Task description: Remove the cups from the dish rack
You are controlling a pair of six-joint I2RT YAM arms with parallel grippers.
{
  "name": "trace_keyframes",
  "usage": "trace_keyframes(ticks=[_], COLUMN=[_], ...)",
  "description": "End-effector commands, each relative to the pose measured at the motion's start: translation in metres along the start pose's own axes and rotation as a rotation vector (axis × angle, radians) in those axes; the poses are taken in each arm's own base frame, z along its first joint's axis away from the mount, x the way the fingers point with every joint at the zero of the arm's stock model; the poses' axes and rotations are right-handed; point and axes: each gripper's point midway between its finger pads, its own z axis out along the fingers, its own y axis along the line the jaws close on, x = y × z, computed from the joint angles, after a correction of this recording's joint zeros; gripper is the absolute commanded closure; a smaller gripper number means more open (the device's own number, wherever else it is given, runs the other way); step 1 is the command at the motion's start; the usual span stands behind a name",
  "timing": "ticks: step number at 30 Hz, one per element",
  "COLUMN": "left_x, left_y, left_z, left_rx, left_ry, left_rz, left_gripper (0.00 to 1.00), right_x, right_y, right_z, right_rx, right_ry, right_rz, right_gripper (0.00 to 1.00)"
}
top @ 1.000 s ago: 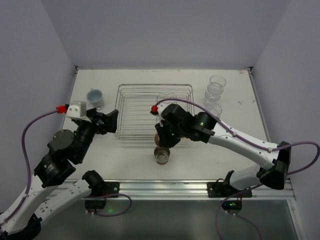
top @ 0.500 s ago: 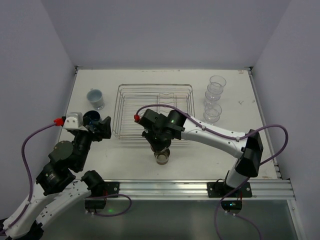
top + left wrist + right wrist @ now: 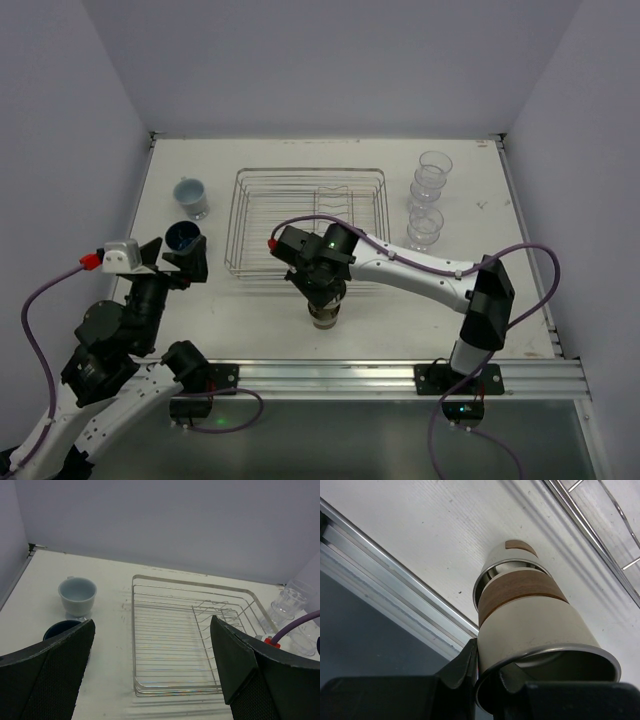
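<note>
Tan with a brown band, the cup (image 3: 535,615) sits in the right hand (image 3: 322,288), which is closed tight on its rim with the open mouth turned up. This tan cup hangs just in front of the rack (image 3: 310,180), over the near part of the counter (image 3: 400,320). Right under it stands a lower cup (image 3: 500,560) of the same kind. The two line up, one on top of the other, both standing tall, and the bottom of the held one looks like it is at or just inside the lower cup's mouth. So I think the next move is straight down, then let go, and the right arm is the one to do it. The left hand (image 3: 172,258) is wide open and holds nothing. It is off to the left of the rack, near the blue cup (image 3: 183,236). The pale cup (image 3: 190,195) is behind that one, and the clear cups (image 3: 428,195) stand to the right of the rack. I see no cup in the rack.
</note>
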Motion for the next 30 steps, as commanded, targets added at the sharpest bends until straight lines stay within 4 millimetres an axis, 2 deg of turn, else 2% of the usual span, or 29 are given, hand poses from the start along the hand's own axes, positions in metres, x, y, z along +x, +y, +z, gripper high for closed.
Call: trace_keyframes(ticks=[1, 13, 21, 22, 26, 27, 30], left_x=[-0.003, -0.005, -0.005, -0.005, -0.006, -0.006, -0.006], left_y=[0.003, 0.003, 0.002, 0.003, 0.004, 0.004, 0.004], left_z=[0.004, 0.001, 0.002, 0.002, 0.001, 0.001, 0.001], left_rx=[-0.027, -0.017, -0.015, -0.017, -0.018, -0.018, -0.018], left_ry=[-0.019, -0.030, -0.028, -0.030, -0.034, -0.034, -0.036], left_rz=[0.011, -0.001, 0.006, 0.004, 0.002, 0.002, -0.003], left_gripper=[0.00, 0.00, 0.00, 0.00, 0.00, 0.00, 0.00], right_x=[0.013, 0.016, 0.016, 0.014, 0.007, 0.005, -0.003], right_y=[0.002, 0.004, 0.008, 0.007, 0.009, 0.010, 0.014], right_z=[-0.006, 0.009, 0.017, 0.017, 0.014, 0.012, 0.006], right_rx=[0.003, 0.009, 0.002, 0.007, 0.004, -0.001, -0.018], right_ry=[0.060, 0.094, 0.123, 0.119, 0.102, 0.091, 0.050], right_rz=[-0.023, -0.017, -0.023, -0.023, -0.028, -0.028, -0.022], right_gripper=[1.00, 1.00, 0.95, 0.93, 0.71, 0.63, 0.54])
